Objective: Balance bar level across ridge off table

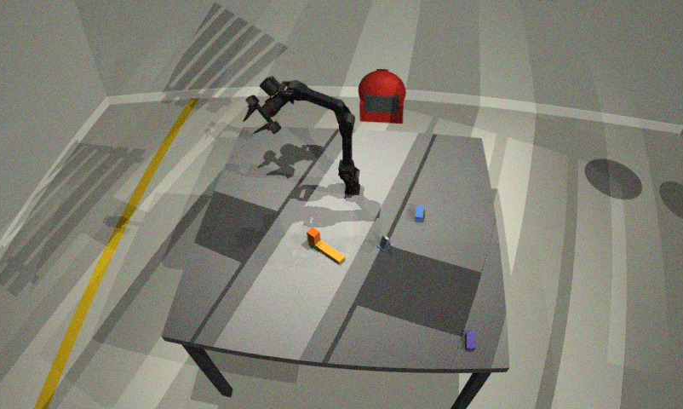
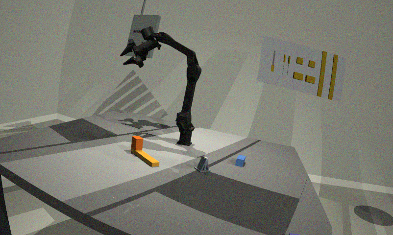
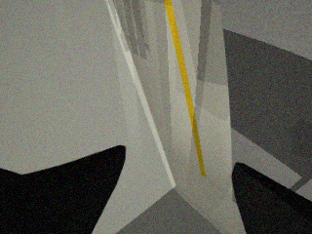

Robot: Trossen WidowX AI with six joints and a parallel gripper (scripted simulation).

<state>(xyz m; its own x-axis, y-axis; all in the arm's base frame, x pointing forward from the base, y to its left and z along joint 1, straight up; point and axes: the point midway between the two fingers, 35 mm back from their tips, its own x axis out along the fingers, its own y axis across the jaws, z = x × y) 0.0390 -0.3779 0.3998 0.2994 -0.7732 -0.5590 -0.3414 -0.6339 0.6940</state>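
"Where was the bar?"

"The yellow-orange bar (image 1: 330, 252) (image 2: 148, 158) lay flat on the table (image 1: 284, 303) (image 2: 105, 174) (image 3: 268, 107), and an orange-red block (image 1: 312, 236) (image 2: 136, 143) stood upright on one end of it."

"So it wasn't across the ridge?"

"No. The small grey ridge (image 1: 384, 242) (image 2: 203, 163) stood apart from it, off past the bar's bare end, with nothing laid over its top."

"And the end effector (image 1: 249, 126) (image 2: 122, 59) (image 3: 178, 162)?"

"Its fingers were apart, with nothing between them. The arm (image 1: 346, 141) (image 2: 189, 96) held it high, well away from both bar and ridge, the fingertips aimed outward and somewhat down."

"What did the wrist view catch?"

"A dark finger at either side, and between them a yellow stripe (image 1: 117, 233) (image 3: 182, 73) on the floor. Neither bar nor ridge was in that view."

"Any other pieces about?"

"Two. A blue block (image 1: 419, 213) (image 2: 240, 160) sat on the ridge's far side from the bar, touching neither. A purple block (image 1: 470, 340) (image 2: 294, 234) lay near a corner of the table; the exterior view caught only a sliver of it."
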